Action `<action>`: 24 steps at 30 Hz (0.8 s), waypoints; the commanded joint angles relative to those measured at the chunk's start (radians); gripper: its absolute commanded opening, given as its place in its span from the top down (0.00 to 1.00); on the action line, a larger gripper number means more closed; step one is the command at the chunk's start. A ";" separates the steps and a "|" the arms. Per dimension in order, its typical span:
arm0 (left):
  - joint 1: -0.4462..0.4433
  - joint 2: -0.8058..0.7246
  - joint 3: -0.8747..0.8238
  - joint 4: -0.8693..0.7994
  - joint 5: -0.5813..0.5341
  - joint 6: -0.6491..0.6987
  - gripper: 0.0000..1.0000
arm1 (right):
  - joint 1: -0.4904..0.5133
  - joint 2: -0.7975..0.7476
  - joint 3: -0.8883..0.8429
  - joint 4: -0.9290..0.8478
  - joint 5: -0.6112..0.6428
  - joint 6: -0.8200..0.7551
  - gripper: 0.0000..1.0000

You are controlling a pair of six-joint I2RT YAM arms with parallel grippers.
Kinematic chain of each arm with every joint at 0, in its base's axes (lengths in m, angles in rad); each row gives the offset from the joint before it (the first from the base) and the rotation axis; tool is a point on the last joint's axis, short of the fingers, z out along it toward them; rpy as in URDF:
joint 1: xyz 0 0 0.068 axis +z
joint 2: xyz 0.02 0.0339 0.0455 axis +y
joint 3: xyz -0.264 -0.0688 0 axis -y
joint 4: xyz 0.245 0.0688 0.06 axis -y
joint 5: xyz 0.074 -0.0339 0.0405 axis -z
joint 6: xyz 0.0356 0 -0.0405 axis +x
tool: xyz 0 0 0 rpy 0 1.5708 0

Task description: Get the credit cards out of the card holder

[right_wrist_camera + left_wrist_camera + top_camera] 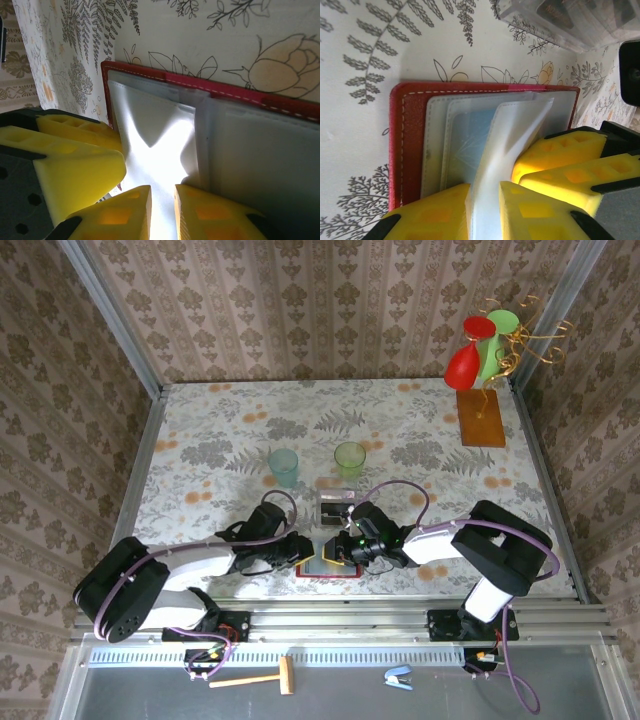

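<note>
Flat dark-red rectangular folding card holder (322, 572) is lying open on the floral-print table (220, 430) near its front edge, between the 2 arms. The left gripper (484, 217) is holding its yellow fingers part open around a raised translucent plastic pocket leaf (515, 130) of the card holder. The right gripper (162, 212) is part open at a translucent leaf too; cannot tell if it is the same 1. A thin blue plastic credit card (467, 141) is sitting inside a flat pocket. A clear plastic box (337, 508) is standing just beyond the holder.
</note>
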 commanded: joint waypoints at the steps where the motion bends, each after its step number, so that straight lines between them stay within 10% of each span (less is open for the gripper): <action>1: -0.008 0.009 0.029 0.017 0.014 -0.014 0.78 | -0.006 0.020 -0.023 -0.011 0.003 0.005 0.80; 24: -0.029 0.016 0.105 -0.006 0.035 -0.003 0.75 | -0.044 -0.281 0.002 -0.320 0.096 -0.074 0.76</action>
